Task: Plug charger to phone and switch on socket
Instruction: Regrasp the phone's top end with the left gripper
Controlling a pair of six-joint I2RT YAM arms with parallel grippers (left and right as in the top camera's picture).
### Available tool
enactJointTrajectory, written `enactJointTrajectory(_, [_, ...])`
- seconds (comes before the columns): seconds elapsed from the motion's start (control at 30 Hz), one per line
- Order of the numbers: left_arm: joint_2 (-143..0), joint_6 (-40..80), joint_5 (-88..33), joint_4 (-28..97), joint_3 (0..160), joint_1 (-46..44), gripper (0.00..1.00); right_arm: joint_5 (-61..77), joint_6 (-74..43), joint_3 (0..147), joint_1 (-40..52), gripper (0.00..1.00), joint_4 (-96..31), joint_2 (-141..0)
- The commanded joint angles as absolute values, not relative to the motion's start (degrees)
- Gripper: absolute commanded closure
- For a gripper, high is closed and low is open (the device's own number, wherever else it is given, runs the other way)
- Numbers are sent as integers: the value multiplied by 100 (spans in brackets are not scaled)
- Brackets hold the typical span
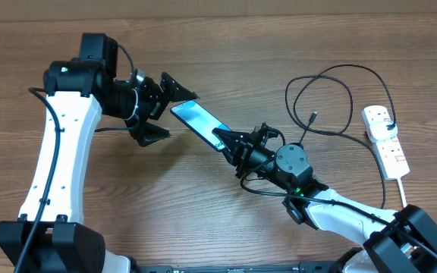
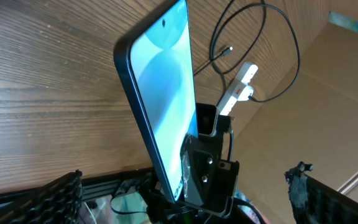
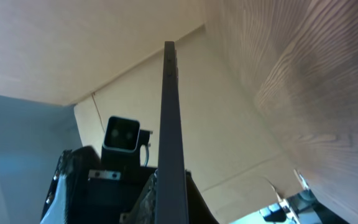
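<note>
My right pincer [image 1: 223,142] clamps phone [image 1: 199,121] by its lower-right end, long axis running upper-left into my left pincer [image 1: 181,114], fingers apart; charger tip [image 1: 312,117] lies right.

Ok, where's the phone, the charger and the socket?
phone [image 1: 198,120]: overhead view, middle of its lit screen.
charger [image 1: 312,117]: overhead view, the small plug tip.
socket [image 1: 386,143]: overhead view, middle of the white strip.

Wood-grain table [image 1: 203,30], beige wall [image 2: 347,106]
</note>
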State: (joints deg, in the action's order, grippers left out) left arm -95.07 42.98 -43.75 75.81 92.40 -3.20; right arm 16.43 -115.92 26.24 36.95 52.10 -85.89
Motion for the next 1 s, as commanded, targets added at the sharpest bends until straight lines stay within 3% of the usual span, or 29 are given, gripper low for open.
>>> enactJointTrajectory(0.0, [-9553, 4792, -4185, 7382, 9303, -499, 5, 1332, -12387, 2707, 3723, 96, 5330, -8536])
enactJointTrajectory(0.3, [-9553, 4890, -3601, 6681, 9303, -825, 21, 1284, -12387, 2709, 3723, 96, 5889, -8536])
enactJointTrajectory(0.53, [-9553, 4890, -3339, 6576, 9301, -1011, 26, 1203, -12385, 2709, 3723, 96, 6018, -8536])
enactJointTrajectory(0.63, [-9553, 4893, -3242, 6453, 9299, -1151, 40, 1201, -12387, 2709, 3723, 96, 6016, -8536])
enactJointTrajectory(0.97, [-9553, 5046, -3260, 5964, 8838, -1382, 48, 1205, -12387, 2709, 3723, 96, 6018, -8536])
